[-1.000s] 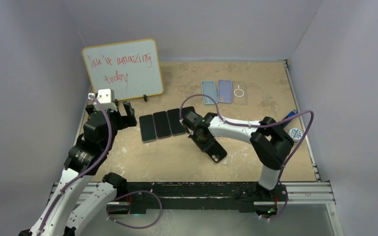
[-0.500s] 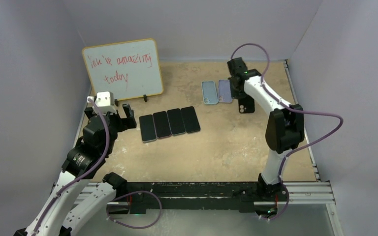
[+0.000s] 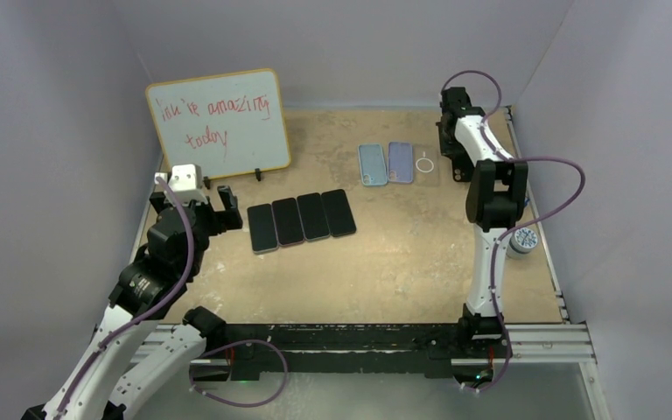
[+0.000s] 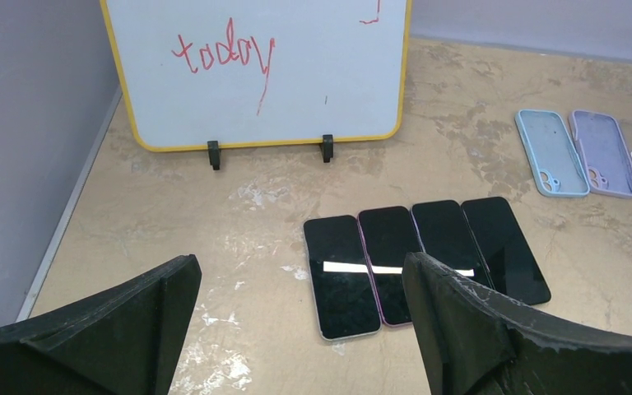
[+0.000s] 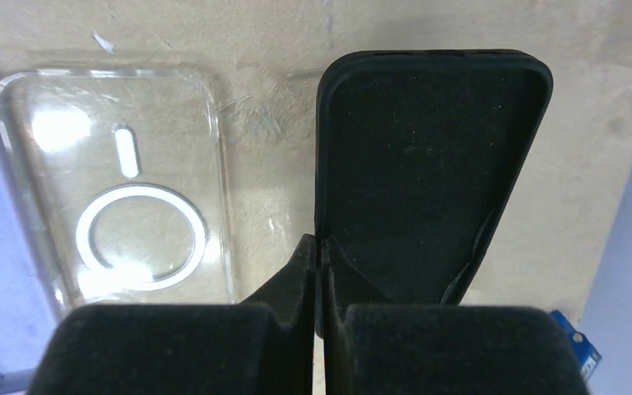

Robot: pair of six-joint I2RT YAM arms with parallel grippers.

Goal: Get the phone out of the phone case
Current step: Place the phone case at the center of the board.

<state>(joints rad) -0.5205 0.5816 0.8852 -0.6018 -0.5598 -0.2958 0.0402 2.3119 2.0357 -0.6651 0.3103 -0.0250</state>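
Several bare phones lie side by side, screens up, left of the table's middle; they also show in the left wrist view. My right gripper is shut on the left edge of an empty black phone case, held open side up just above the table at the far right, beside a clear case. In the top view the right gripper hides part of the black case. My left gripper is open and empty, hovering left of the phones.
A light blue case, a lilac case and the clear case lie in a row at the back. A whiteboard stands at the back left. A small round object sits by the right wall.
My right arm has carried the black case from the table's middle to the far right, beside the clear case. The left arm has barely moved.
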